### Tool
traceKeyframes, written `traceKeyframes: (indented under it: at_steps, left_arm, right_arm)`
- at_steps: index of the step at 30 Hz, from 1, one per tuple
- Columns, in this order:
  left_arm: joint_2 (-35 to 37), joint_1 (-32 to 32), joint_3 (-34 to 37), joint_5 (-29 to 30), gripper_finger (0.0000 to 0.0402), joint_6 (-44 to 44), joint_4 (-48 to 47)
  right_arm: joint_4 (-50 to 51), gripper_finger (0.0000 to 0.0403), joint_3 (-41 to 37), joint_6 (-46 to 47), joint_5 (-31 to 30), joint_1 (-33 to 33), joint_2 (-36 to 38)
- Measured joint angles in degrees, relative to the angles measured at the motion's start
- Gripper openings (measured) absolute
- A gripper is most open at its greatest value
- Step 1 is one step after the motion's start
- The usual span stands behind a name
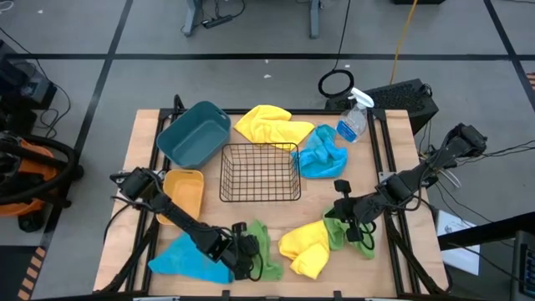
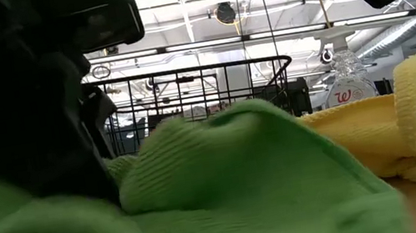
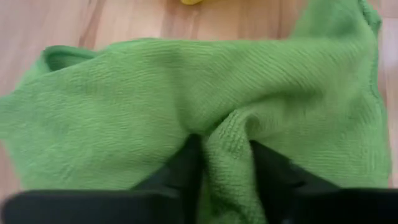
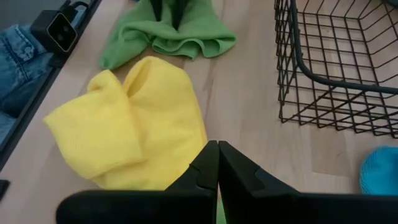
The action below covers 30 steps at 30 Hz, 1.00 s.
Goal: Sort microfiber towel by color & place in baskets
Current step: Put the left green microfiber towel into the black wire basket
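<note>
A green towel [image 3: 124,93] lies on the table near its front edge, between a blue towel [image 1: 185,257] and a yellow towel [image 4: 137,137]. My left gripper [image 3: 227,146] is down on it and shut on a raised fold. My right gripper [image 4: 217,158] hangs shut, holding nothing, above the near right part of the table, over another green towel [image 1: 358,236]. The teal tub [image 1: 194,134] stands at the table's far left, the yellow-orange bin [image 1: 185,191] and the black wire basket [image 1: 260,172] nearer mid-table. In the low view the green towel [image 2: 244,178] fills the foreground. My left gripper pinches a raised ridge of the green towel [image 3: 225,134] between its two fingers [image 3: 186,165]. The fingers come slanting down from the table's left. The cloth between them is a fold, bunched up. The rest of the towel lies spread and slack on the table.
A yellow towel [image 1: 266,124] and a blue towel [image 1: 322,153] lie at the far side, by a clear spray bottle [image 1: 354,121]. Bare wood shows between the wire basket [image 4: 336,62] and the near towels.
</note>
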<state>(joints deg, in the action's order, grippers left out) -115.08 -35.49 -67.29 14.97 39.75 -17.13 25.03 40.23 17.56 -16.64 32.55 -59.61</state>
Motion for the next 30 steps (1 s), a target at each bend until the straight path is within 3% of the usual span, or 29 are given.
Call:
traceKeyframes:
  at_steps: [2, 4, 11, 20, 25, 30]
  left_arm:
    - [1.0, 0.4, -0.4, -0.6, 0.0035, -1.1, -0.5]
    - [1.7, 0.6, -1.0, -0.8, 0.0013, -2.7, -1.0]
    - [5.4, 0.7, -5.1, 1.3, 0.0015, -10.2, -2.4]
    - [8.2, 0.1, -11.2, 10.1, 0.0009, -24.0, -3.9]
    - [9.0, 0.2, -15.3, 15.1, 0.0009, -29.9, -6.0]
    - [9.0, 0.2, -17.9, 17.1, 0.001, -35.7, -6.8]
  right_arm:
    - [-0.4, 0.0, 0.0, 0.0, 0.0, 0.3, 0.0]
    - [-0.8, 0.0, 0.0, -0.1, 0.0, 0.3, 0.0]
    - [-5.8, 0.0, 0.0, -3.2, 0.0, 0.7, 0.0]
    - [-25.2, 0.0005, 0.0, -10.4, 0.4, 4.4, -2.7]
    - [-36.6, 0.0045, 0.1, -12.4, 0.4, 5.1, -8.0]
    - [-44.8, 0.0113, 0.1, -14.0, 0.2, 5.0, -13.9]
